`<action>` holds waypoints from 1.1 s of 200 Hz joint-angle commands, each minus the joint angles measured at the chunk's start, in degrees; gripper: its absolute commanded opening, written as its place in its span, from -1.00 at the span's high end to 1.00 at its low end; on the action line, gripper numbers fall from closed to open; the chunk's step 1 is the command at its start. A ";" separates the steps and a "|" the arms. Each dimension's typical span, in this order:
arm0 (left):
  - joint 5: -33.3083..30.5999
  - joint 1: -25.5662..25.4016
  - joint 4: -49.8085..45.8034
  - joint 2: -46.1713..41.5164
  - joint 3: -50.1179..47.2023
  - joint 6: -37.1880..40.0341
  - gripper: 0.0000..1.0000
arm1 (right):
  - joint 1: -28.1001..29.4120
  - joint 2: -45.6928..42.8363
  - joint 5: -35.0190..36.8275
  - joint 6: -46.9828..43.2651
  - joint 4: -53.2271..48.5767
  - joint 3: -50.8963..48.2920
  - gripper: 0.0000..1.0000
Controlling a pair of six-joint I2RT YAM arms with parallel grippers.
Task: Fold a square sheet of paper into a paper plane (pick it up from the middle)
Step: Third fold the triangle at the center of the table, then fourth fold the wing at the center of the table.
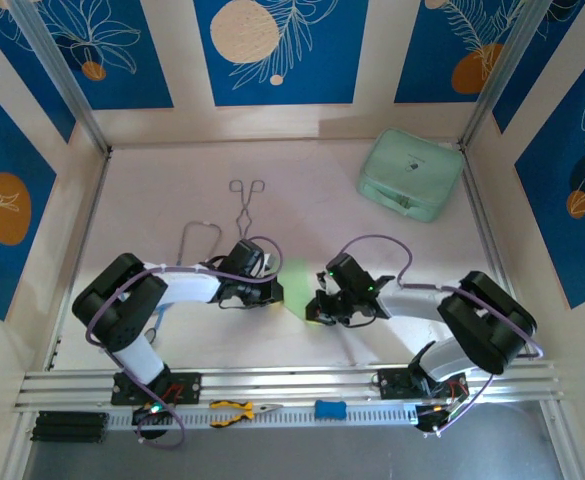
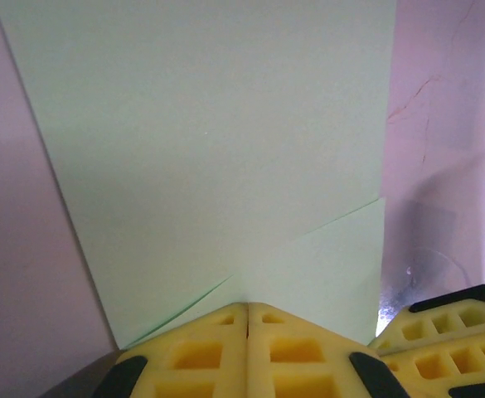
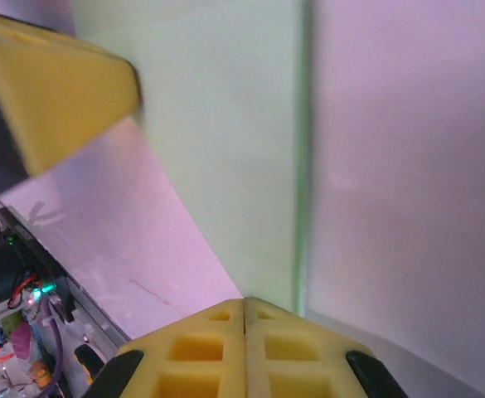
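Observation:
The square sheet of paper (image 1: 296, 283) is light green and lies on the table between my two grippers. In the left wrist view the sheet (image 2: 209, 149) shows a corner flap folded over along a diagonal crease. My left gripper (image 2: 248, 308) is shut, its yellow tips resting on that flap. My right gripper (image 3: 244, 302) is also shut, its tips at the near end of a narrow strip of the sheet (image 3: 234, 141). From above, the left gripper (image 1: 272, 287) and right gripper (image 1: 318, 303) face each other across the paper. The paper plane is this green sheet, still being folded.
A mint-green case (image 1: 410, 174) stands at the back right. Metal tongs (image 1: 245, 205) and a thin wire loop (image 1: 198, 240) lie behind the left arm. Yellow pliers (image 1: 237, 410) and a blue tool (image 1: 330, 409) rest on the front rail.

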 commanded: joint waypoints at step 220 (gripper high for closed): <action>1.83 6.56 -4.11 -11.69 -1.91 -0.61 0.10 | -0.12 -3.09 7.95 0.07 -3.91 6.26 0.36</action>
